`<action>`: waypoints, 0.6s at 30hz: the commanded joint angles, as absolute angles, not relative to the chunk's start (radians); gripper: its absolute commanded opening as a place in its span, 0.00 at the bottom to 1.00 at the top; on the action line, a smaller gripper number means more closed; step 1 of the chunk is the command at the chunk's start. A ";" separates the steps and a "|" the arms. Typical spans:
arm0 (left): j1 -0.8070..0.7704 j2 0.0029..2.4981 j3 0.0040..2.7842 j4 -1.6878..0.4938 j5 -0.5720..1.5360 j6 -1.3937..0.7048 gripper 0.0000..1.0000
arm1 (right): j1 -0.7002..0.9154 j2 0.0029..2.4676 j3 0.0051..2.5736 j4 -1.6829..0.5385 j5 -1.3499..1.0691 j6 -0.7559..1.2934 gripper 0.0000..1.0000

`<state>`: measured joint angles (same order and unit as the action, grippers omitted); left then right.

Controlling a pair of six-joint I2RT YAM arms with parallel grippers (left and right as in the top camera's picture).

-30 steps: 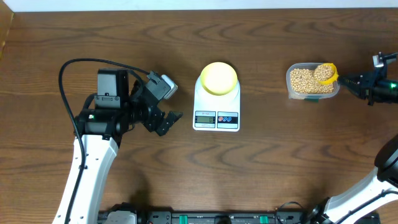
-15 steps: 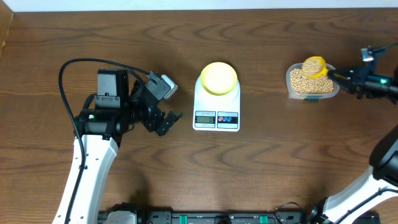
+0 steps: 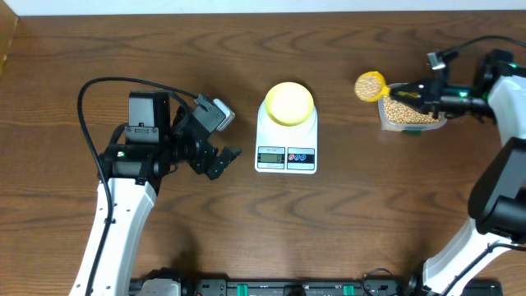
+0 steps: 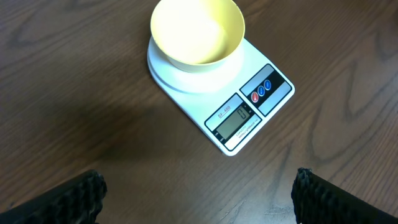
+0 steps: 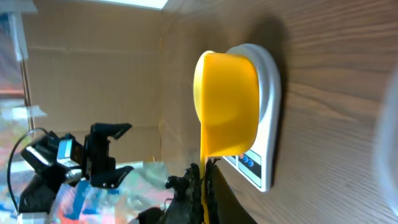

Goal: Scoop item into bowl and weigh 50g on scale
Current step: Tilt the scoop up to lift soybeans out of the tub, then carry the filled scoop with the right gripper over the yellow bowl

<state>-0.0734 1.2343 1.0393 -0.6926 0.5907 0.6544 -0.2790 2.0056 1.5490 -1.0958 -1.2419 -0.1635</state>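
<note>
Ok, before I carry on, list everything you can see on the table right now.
scale: one, white, centre of the table
bowl: one, pale yellow, on the scale's platform, empty
container: one, clear plastic, right of the scale
beans: many, tan, most in the container, a heap in the scoop
scoop: one, yellow, held just left of the container, on the scale's side
table: one, dark brown wood
left gripper: one, black, left of the scale, open, holding nothing
right gripper: one, black, over the container, shut on the scoop's handle
</note>
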 commanded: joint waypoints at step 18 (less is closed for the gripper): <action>-0.068 1.237 1.029 -0.694 0.582 0.653 0.97 | 0.030 2.016 1.546 -0.705 -1.262 0.203 0.01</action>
<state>-0.0734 1.2343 1.0393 -0.6926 0.5880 0.6544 -0.0017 2.0056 1.5471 -0.7208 -1.2922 0.1574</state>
